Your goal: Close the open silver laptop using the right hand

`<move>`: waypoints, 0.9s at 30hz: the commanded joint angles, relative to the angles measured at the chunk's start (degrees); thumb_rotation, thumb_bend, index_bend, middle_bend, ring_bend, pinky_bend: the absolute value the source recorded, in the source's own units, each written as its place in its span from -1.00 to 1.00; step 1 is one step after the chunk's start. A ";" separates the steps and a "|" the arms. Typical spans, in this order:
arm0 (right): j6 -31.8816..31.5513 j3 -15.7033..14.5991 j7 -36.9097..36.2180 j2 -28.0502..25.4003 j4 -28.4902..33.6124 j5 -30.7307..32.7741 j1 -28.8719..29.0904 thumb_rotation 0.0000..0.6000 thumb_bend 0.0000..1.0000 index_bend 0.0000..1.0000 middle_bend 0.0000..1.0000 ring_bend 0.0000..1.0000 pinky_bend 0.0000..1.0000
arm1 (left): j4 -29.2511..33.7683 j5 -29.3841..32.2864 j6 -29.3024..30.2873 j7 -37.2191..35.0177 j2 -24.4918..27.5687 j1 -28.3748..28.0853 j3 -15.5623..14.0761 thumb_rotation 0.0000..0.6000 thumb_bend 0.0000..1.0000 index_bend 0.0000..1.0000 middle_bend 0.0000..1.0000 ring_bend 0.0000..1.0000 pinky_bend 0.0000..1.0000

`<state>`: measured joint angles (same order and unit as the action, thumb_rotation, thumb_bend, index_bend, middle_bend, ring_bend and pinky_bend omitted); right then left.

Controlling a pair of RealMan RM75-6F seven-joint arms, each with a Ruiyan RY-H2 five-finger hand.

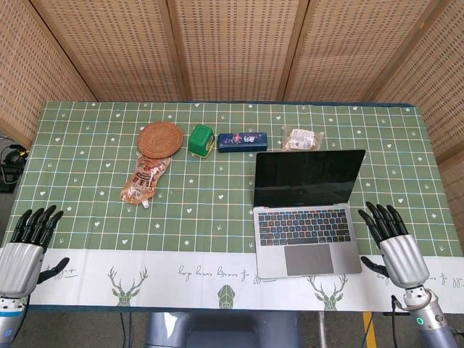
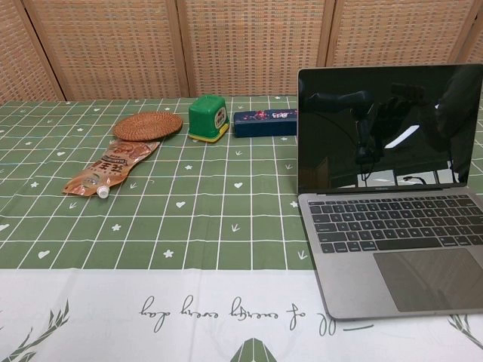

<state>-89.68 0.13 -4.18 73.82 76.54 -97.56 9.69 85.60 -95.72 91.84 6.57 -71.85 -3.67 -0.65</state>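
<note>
The silver laptop (image 1: 308, 232) (image 2: 392, 249) stands open on the table's right front, its dark screen (image 1: 308, 177) (image 2: 389, 128) upright and facing me. My right hand (image 1: 395, 243) hovers just right of the keyboard, fingers spread, holding nothing and apart from the laptop. My left hand (image 1: 25, 246) hovers at the table's front left edge, fingers apart and empty. Neither hand shows in the chest view.
Behind the laptop lie a clear packet (image 1: 303, 138) and a blue box (image 1: 243, 141) (image 2: 264, 123). A green box (image 1: 201, 140) (image 2: 208, 118), a woven coaster (image 1: 159, 138) (image 2: 148, 125) and an orange pouch (image 1: 143, 181) (image 2: 109, 167) sit further left on the green tablecloth (image 1: 87, 167).
</note>
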 commanded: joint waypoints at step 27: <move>1.02 0.19 0.03 -0.24 1.09 0.05 0.61 1.00 -0.77 -1.00 -1.00 -1.00 -1.00 | 0.22 0.40 0.16 0.00 0.15 0.08 0.29 1.00 -0.65 -1.00 -1.00 -1.00 -1.00</move>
<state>-88.83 0.16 -4.09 73.60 77.39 -97.59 10.12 85.80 -95.32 92.00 6.56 -71.71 -3.59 -0.36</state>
